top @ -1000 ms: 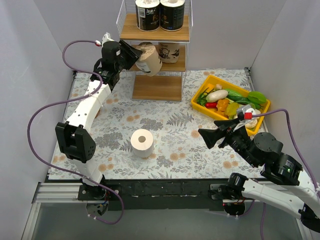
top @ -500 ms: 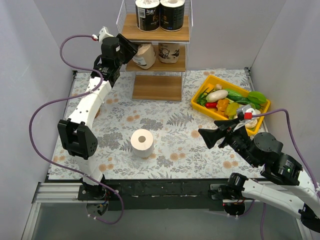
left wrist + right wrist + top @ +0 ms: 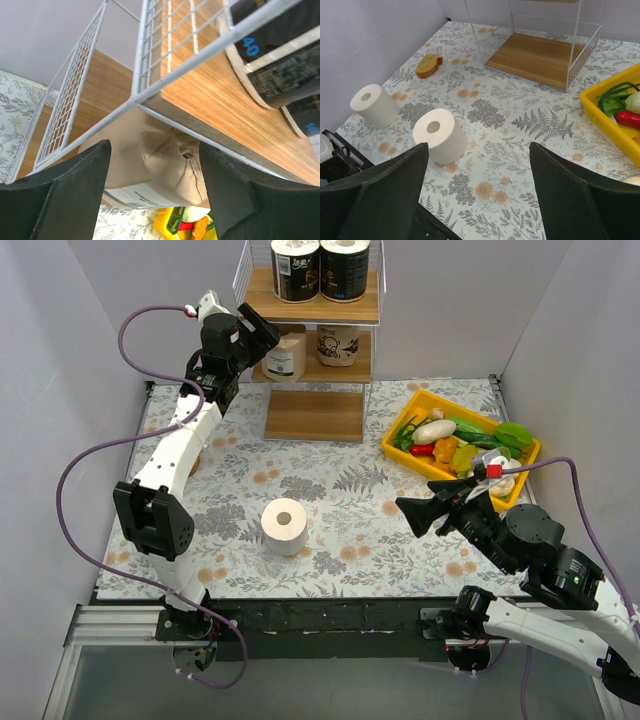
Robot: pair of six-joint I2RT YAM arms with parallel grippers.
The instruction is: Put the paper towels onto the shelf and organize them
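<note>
**A:** How do the left jaws stand?

**B:** Apart, one on either side of a tan roll (image 3: 160, 155). Its soft wrap is twisted into the hollow core, with a white label band lower down. It stands at the left end of the middle wooden board of the shelf (image 3: 315, 415), beside the other tan roll (image 3: 338, 343). I cannot tell whether the pads touch it.

**A:** Any writing?

**B:** A blue "40" on a black roll (image 3: 270, 55) on the top board, behind thin white wire. Other print is too small to read.

**A:** And the right jaws?

**B:** Wide apart and holding nothing, over the floral worktop (image 3: 350, 520). A plain white roll (image 3: 442, 135) and a second white roll (image 3: 374, 104) sit toward its near-left corner. The shelf is at its far edge.
</note>
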